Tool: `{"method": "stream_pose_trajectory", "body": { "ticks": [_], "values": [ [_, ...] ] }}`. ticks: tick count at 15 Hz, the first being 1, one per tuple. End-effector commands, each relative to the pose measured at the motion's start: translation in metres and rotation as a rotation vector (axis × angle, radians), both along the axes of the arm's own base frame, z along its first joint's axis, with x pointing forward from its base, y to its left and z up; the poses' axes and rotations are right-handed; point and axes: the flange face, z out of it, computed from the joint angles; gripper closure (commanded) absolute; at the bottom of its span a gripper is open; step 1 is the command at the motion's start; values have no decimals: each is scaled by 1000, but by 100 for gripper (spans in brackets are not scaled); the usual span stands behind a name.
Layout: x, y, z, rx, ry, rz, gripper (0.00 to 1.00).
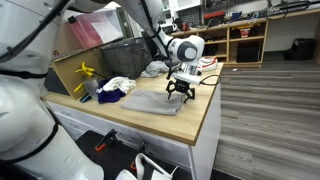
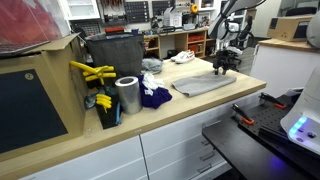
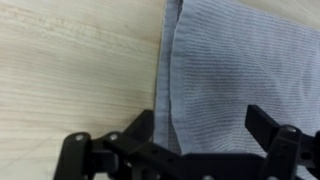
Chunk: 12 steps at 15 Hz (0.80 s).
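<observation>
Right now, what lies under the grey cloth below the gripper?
The grey cloth lies flat on the wooden countertop, which shows beside its edge. A second layer of it seems to show along that edge. Anything beneath its middle is covered. The open gripper hovers above.

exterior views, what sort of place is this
Most likely a lab or workshop: open shelves crowded with gear line the back wall, and a wooden worktop on white drawers has a grey cloth spread on it.
</observation>
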Motion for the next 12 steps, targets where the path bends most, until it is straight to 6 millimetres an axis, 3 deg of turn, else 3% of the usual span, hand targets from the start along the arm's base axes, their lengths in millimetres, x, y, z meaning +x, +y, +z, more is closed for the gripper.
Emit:
{"method": "stream_pose_trajectory", "body": {
  "ticks": [1, 12],
  "values": [
    [-3, 8, 0, 35, 1, 10, 0],
    [-16, -6, 18, -132, -57, 28, 0]
  ]
}}
